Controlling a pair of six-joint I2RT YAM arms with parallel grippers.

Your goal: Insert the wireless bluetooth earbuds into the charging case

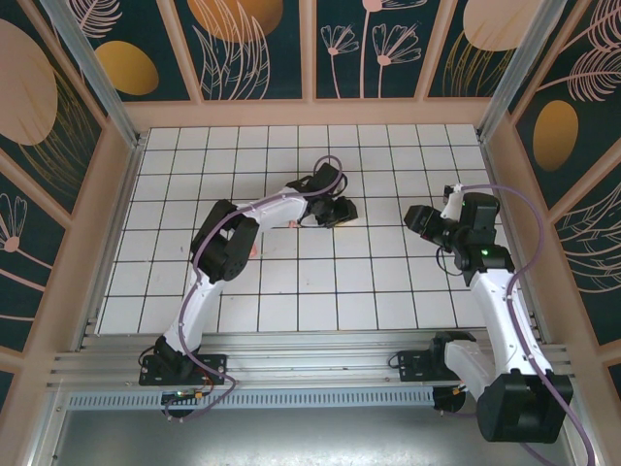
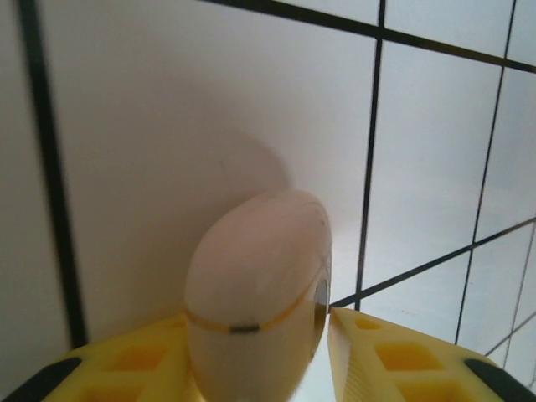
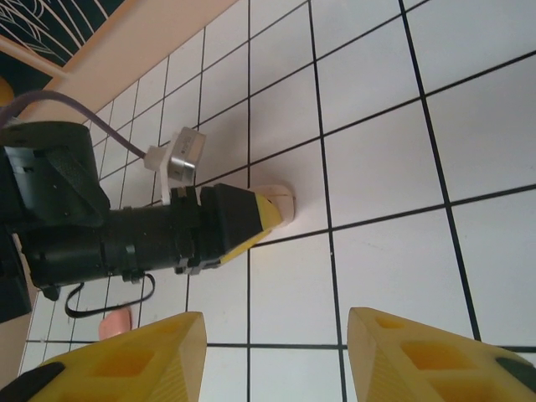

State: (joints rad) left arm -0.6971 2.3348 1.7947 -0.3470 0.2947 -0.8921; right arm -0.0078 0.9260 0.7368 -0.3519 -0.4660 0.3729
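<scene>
Floor: glossy white square tiles [image 1: 388, 291] with thin black grout lines. Walls: dark teal panels [image 1: 252, 49] printed with pale leaf and flower shapes, set in peach frames.

Charging case [image 2: 260, 251]: smooth pale pink shell, rounded and egg-like in outline from the left wrist view. Thin gold-coloured line around the body, with a short grey metal segment on it. Located about mid-floor, between the fingers [image 2: 394, 352] of the left gripper [image 2: 258, 327]. Fingers are blocky yellow plastic with recessed rectangular pockets, black further back. Set apart, one on each side of the case, with one finger's inner edge just beside the shell. Cannot tell whether pressing on the case or merely flanking it. From the right wrist view, rests on a tile at the yellow tip of the left gripper, soft shadow beside it.

Small salmon-pink piece [image 3: 115, 322]: on the floor, near and left of the left gripper's tip, lower edge hidden behind a right finger. Too small to tell what it is.

Right gripper [image 3: 276, 322]: well to the right of the case, above bare tile. Same yellow pocketed fingers, standing wide apart, nothing between.

Left arm [image 1: 209, 282]: white shell, black joints, purple cable looping over the wrist.
</scene>
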